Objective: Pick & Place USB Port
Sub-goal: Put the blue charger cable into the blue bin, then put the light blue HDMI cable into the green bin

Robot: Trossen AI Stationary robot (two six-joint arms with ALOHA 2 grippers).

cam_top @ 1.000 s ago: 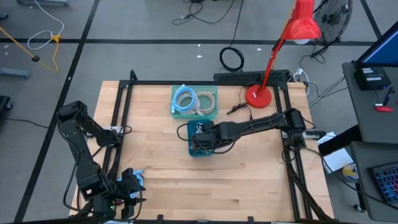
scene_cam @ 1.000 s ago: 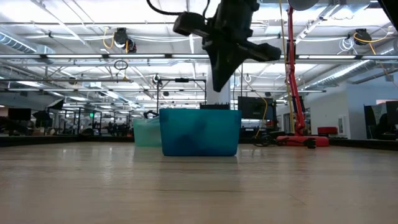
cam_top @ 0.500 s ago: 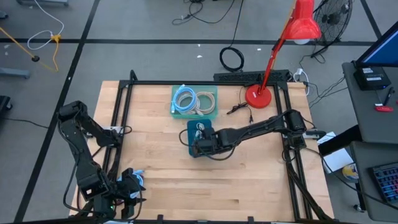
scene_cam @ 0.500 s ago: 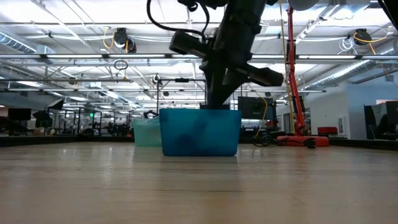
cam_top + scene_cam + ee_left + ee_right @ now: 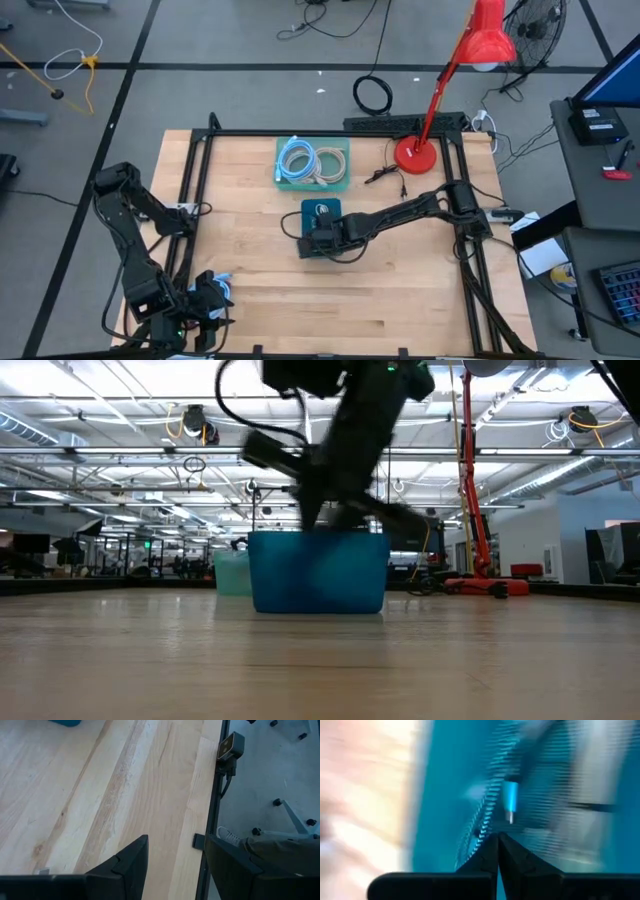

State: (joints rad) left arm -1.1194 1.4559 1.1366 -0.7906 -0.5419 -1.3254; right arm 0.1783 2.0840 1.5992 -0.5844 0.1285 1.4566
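1. From above, the right gripper (image 5: 312, 243) sits at the near edge of the dark blue bin (image 5: 322, 212) in the middle of the table (image 5: 400, 300); a coiled cable with a pale connector lies inside that bin. Behind it stands a lighter teal bin (image 5: 313, 162) holding coils of blue and grey cable.
2. The right wrist view adds what the overhead cannot: the fingers (image 5: 492, 852) are pressed tight together with nothing between them, and just ahead lies a ridged cable with a small blue USB plug (image 5: 510, 802) on the bin's blue floor (everything there is smeared).
3. The low view shows the right arm as a blur above the blue bin's rim (image 5: 318, 538), so the fingertips cannot be made out there.
4. The left gripper (image 5: 205, 300) waits at the table's near-left corner; its wrist view shows the two fingers (image 5: 127, 865) spread well apart, holding nothing, over bare wood beside the black frame rail.
5. A shoe and trouser leg show on the floor beyond the rail, cut off by the finger.
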